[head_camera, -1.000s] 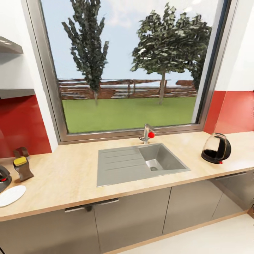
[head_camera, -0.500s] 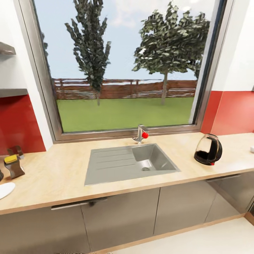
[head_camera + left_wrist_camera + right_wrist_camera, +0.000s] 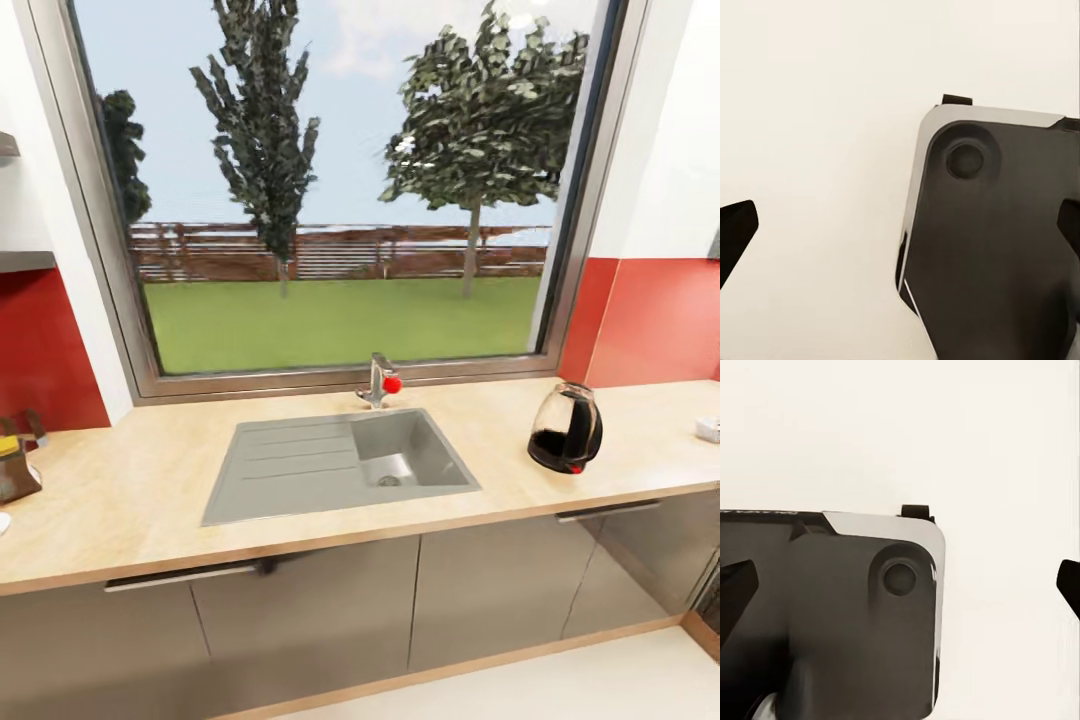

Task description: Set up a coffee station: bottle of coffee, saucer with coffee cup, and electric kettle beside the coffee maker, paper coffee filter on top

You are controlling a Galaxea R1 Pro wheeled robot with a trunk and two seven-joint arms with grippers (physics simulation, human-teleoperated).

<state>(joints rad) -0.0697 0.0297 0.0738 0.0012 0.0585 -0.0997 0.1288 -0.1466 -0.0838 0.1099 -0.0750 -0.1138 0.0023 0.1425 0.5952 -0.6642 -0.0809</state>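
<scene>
- The kitchen countertop (image 3: 140,500) runs the full width of the head view beneath a large window (image 3: 330,180), with grey cabinet fronts (image 3: 300,620) below
- A grey sink (image 3: 340,462) is set into the middle of the slab, a tap (image 3: 380,380) with a red knob behind it
- The electric kettle (image 3: 566,430) stands upright on the counter, well right of the sink
- The bottle of coffee (image 3: 14,468), yellow-capped, sits on the counter at the far left edge, cut off by the frame
- A small white thing (image 3: 708,430) at the far right edge is perhaps the cup; too cropped to tell
- Left gripper (image 3: 900,232): dark fingertips wide apart, released, holding nothing, over the robot's dark base
- Right gripper (image 3: 900,585): fingertips likewise spread, empty
</scene>
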